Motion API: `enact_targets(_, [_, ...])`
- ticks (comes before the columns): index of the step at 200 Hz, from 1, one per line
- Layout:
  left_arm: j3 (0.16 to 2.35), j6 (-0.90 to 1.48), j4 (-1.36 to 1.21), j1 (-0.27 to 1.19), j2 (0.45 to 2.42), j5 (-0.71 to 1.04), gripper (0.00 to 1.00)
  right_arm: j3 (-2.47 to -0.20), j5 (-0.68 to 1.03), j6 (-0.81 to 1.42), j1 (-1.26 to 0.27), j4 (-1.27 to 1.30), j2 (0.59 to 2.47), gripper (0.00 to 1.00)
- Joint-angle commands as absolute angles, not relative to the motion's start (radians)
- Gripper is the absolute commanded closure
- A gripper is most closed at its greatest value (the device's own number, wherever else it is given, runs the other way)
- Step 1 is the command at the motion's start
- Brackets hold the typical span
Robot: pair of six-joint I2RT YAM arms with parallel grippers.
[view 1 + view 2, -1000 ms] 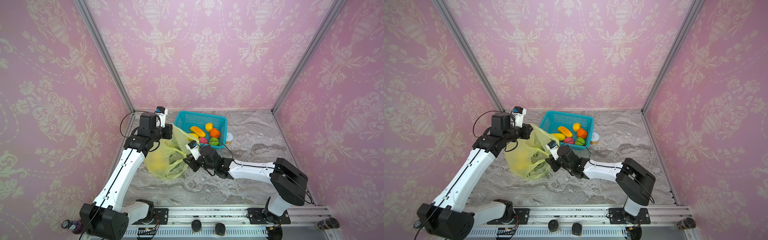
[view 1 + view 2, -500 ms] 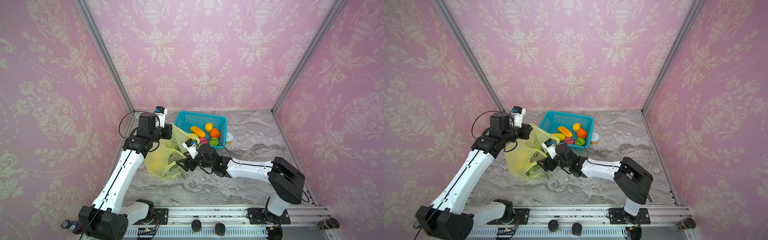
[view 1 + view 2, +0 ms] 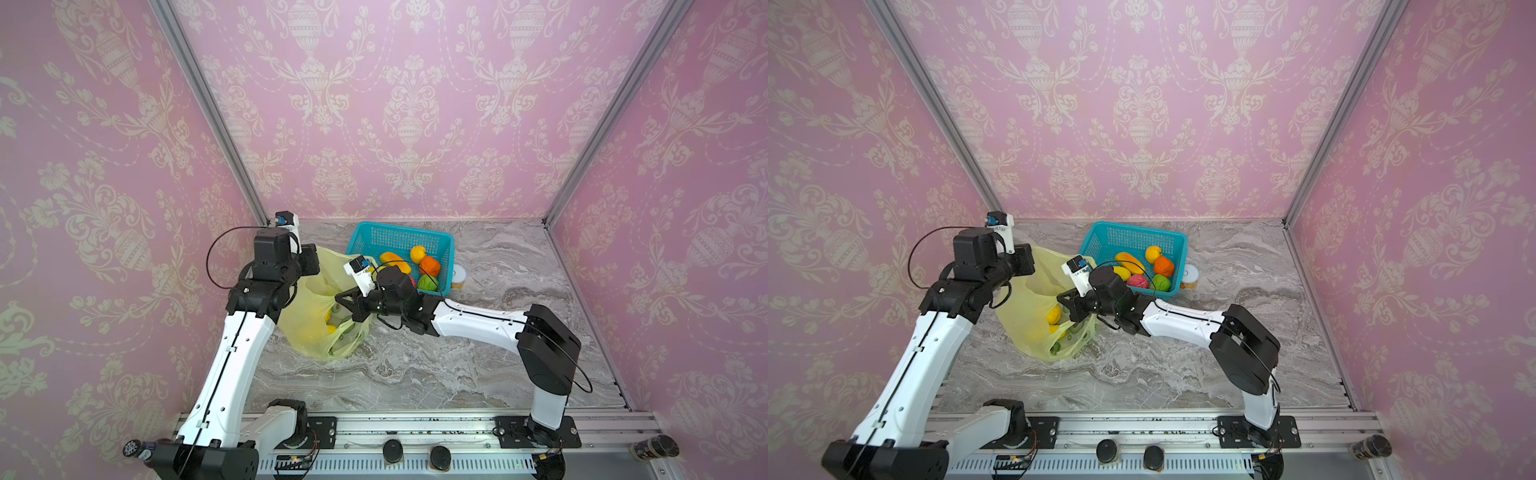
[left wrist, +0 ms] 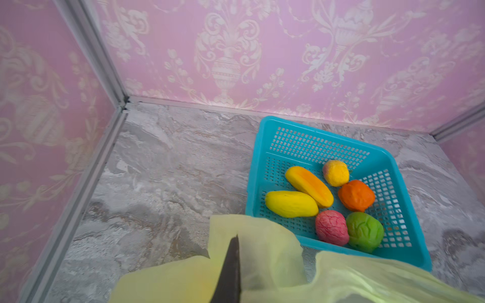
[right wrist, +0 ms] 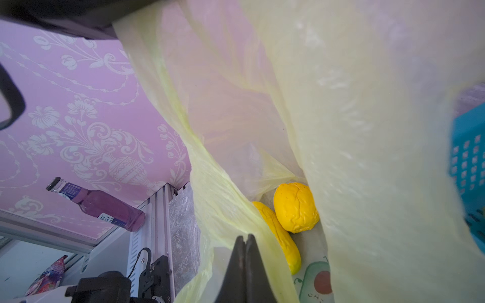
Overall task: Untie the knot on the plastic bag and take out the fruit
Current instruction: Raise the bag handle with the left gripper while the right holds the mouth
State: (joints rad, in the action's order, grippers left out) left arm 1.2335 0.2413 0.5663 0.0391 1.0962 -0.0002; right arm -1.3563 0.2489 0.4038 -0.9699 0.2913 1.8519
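Observation:
The yellow-green plastic bag (image 3: pixel 309 328) (image 3: pixel 1034 332) stands with its mouth open, left of the teal basket. My left gripper (image 4: pixel 235 244) is shut on the bag's upper rim and holds it up. My right gripper (image 5: pixel 245 240) reaches into the mouth, jaws pressed together with the bag's near rim at their tips. Inside lie a round yellow fruit (image 5: pixel 295 207) and a long yellow fruit (image 5: pixel 278 236). Several more fruit sit in the basket, among them an orange one (image 4: pixel 355 195) and a green one (image 4: pixel 364 232). The knot is out of view.
The teal mesh basket (image 3: pixel 399 237) (image 4: pixel 315 147) stands at the back, close behind my right wrist. A small round can (image 3: pixel 459 276) sits at its right side. A purple bottle (image 5: pixel 97 204) lies on the front rail outside the marble floor.
My right gripper has moved left into the bag's mouth and gone from open to shut. The left gripper has moved left too, holding the bag's rim.

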Motion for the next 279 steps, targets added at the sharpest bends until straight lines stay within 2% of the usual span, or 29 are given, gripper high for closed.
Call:
enact_targets(1, [1.295,0.348,0.608,-0.008,1.108,-0.098,1.0,-1.41,0.229,0.332,-0.985,0.194,1.787,1.0])
enact_targets(30, [1.285,0.382,0.576,-0.015,1.107,-0.058,1.0,-1.399,0.128,0.259,-1.037,0.092,1.727,1.0])
enact_targets(37, [1.273,0.387,0.566,-0.015,1.091,-0.069,1.0,-1.376,0.099,0.268,-1.046,0.083,1.711,0.89])
enact_targets(46, [1.257,0.392,0.556,-0.015,1.07,-0.083,1.0,-1.331,0.081,0.3,-1.049,0.109,1.692,0.66])
enact_targets(54, [1.243,0.396,0.545,-0.015,1.058,-0.087,1.0,-1.291,0.083,0.328,-1.049,0.153,1.679,0.51])
enact_targets(73, [1.226,0.39,0.53,-0.015,1.061,-0.055,1.0,-1.262,0.055,0.364,-1.049,0.181,1.687,0.25])
enact_targets(86, [1.227,0.386,0.537,-0.015,1.071,-0.047,1.0,-1.273,0.023,0.393,-1.049,0.166,1.71,0.16])
enact_targets(110, [1.229,0.382,0.539,-0.015,1.084,-0.03,1.0,-1.292,0.062,0.445,-1.048,0.189,1.761,0.14])
enact_targets(160, [1.226,0.382,0.53,-0.015,1.086,-0.001,1.0,-1.372,0.1,0.528,-1.048,0.201,1.868,0.17])
enact_targets(191, [1.226,0.38,0.531,-0.015,1.08,0.001,1.0,-1.413,0.016,0.544,-1.048,0.127,1.893,0.1])
enact_targets(217, [1.226,0.38,0.53,-0.015,1.078,0.003,1.0,-1.321,-0.063,0.59,-1.048,0.156,1.85,0.04])
enact_targets(252, [1.226,0.376,0.53,-0.017,1.083,0.01,1.0,-1.13,-0.045,0.67,-1.059,0.312,1.771,0.04])
enact_targets(279, [1.226,0.376,0.528,-0.018,1.088,0.023,1.0,-1.108,0.0,0.668,-1.091,0.376,1.766,0.05])
